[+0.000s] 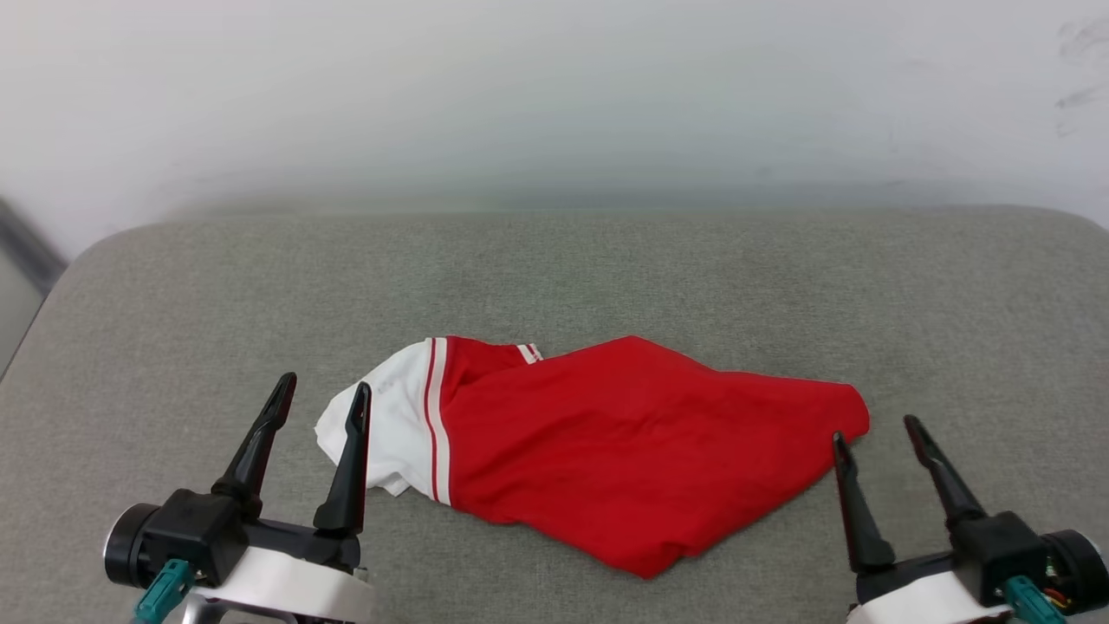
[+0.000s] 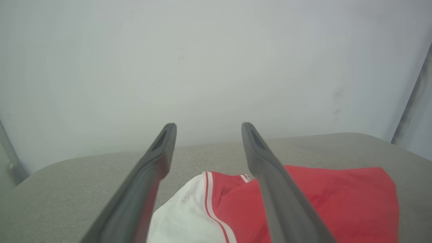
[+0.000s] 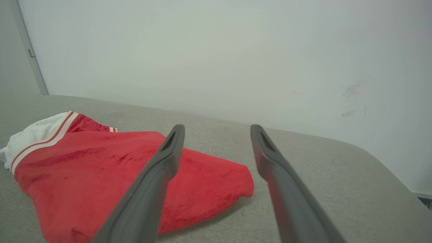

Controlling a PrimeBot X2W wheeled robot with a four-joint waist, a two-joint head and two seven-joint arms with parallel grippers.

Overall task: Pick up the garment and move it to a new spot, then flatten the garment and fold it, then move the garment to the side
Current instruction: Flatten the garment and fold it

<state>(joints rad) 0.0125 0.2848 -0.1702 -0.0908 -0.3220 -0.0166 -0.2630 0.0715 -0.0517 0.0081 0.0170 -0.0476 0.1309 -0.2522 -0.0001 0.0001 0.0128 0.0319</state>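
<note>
The garment [image 1: 624, 442] lies loosely folded on the grey cushioned surface [image 1: 606, 277], red body toward the right, a white sleeve with red-white stripes at its left end. No lettering is legible. My left gripper [image 1: 322, 394] stands open just left of the white sleeve, its right finger over the sleeve's edge, nothing between the fingers. In the left wrist view the garment [image 2: 337, 199] lies below the open left gripper [image 2: 208, 129]. My right gripper [image 1: 873, 432] is open beside the garment's right tip, apart from it. The right wrist view has the garment [image 3: 101, 175] reaching from the left to between the open right gripper's fingers.
A pale wall [image 1: 554, 95] rises behind the surface. The surface's rounded left corner [image 1: 78, 260] drops off near a dark strip at the far left. Bare grey fabric spreads behind and to both sides of the garment.
</note>
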